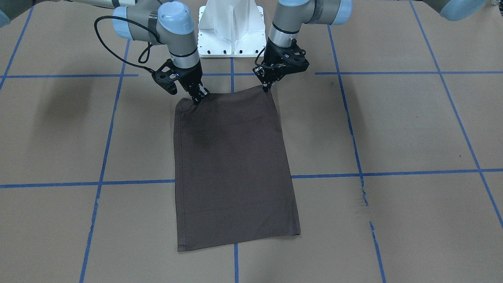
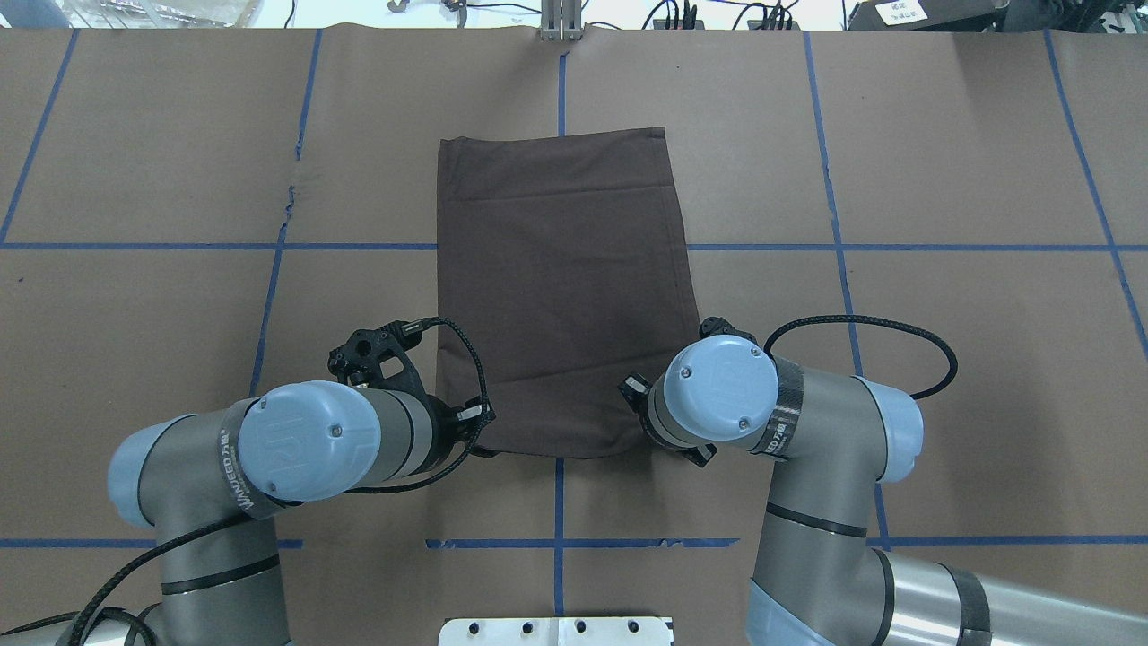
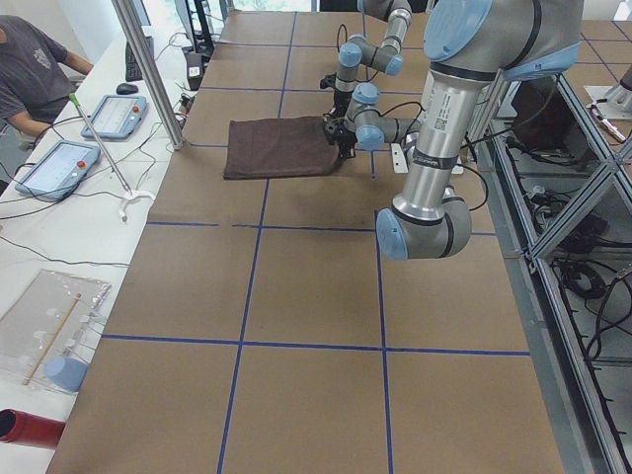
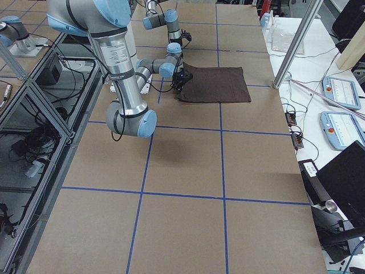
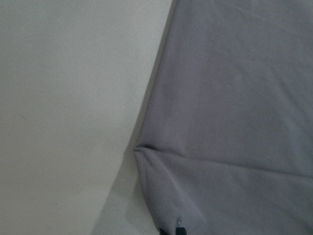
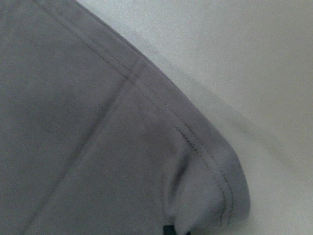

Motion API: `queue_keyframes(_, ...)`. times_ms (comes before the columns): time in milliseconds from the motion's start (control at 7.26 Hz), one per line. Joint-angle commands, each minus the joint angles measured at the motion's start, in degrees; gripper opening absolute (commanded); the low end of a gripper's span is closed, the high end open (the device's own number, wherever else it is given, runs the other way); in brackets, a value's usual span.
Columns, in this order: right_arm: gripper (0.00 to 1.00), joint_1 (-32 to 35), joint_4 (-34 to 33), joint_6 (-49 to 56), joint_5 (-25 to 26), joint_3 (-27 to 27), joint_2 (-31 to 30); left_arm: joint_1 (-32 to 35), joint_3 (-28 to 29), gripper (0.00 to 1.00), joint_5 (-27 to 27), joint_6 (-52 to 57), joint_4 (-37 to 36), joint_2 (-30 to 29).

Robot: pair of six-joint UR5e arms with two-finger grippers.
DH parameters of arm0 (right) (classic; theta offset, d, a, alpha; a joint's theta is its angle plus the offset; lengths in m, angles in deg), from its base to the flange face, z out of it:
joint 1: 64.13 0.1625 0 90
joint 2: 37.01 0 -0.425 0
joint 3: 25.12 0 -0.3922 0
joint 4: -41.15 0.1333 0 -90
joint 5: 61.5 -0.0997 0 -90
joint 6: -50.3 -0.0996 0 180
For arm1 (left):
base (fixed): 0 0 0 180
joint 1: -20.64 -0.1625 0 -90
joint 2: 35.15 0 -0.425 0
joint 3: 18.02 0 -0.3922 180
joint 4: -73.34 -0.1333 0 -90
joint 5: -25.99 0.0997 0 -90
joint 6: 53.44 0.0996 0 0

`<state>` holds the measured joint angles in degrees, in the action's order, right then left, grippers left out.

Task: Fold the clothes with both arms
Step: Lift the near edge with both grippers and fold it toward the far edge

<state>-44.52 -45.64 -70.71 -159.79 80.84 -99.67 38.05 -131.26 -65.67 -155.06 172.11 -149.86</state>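
Observation:
The dark brown-grey T-shirt lies flat on the table, folded into a long rectangle; collar and logo are hidden. It also shows in the overhead view. My left gripper is shut on the shirt's near corner, seen on the left in the overhead view. My right gripper is shut on the other near corner, which is lifted a little and puckered. In the overhead view the right wrist hides that gripper. Both wrist views are partly filled with fabric, pinched at the bottom edge.
The white pedestal base stands just behind both grippers. Brown paper with blue tape lines covers the table. A metal post, tablets and a seated person are on the far side beyond the shirt.

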Motion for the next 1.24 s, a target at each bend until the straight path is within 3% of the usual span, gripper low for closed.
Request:
queue_keyframes(0, 0.00, -2.98, -0.30, -0.10, -0.84, 7.47, -2.45, -3.41, -4.87, 0.00, 0.00, -0.33, -2.18, 2.36)
queue_keyframes(138, 0.00, -4.22, -0.31, -0.19, -3.03, 11.17, -4.47, -5.35, -8.20, 0.00, 0.00, -0.51, -2.61, 4.74)
queue_keyframes(276, 0.00, -4.75, -0.31, -0.36, -3.48, 11.20, -4.58, -6.24, -11.62, 0.00, -0.79, -0.42, -7.49, 5.19)
queue_keyframes(551, 0.00, -3.72, 0.13, -0.19, -3.05, 10.07, -4.14, -6.60, -12.19, 0.00, -5.43, -0.16, -8.33, 3.54)
queue_keyframes(689, 0.00, -1.09, 0.40, 0.07, -3.22, 9.97, -3.53, -5.21, -12.10, 0.00, -5.28, 0.02, -8.33, 2.31)
queue_keyframes(964, 0.00, 7.50, 0.31, 1.12, -6.36, 7.10, 0.31, 4.68, -10.35, 0.00, -7.54, 3.59, -8.59, -0.41)
queue_keyframes(1102, 0.00, 12.16, 0.40, 2.43, -10.30, 2.03, 4.25, 9.61, -6.68, 0.00, -10.43, 5.88, -7.98, -1.56)
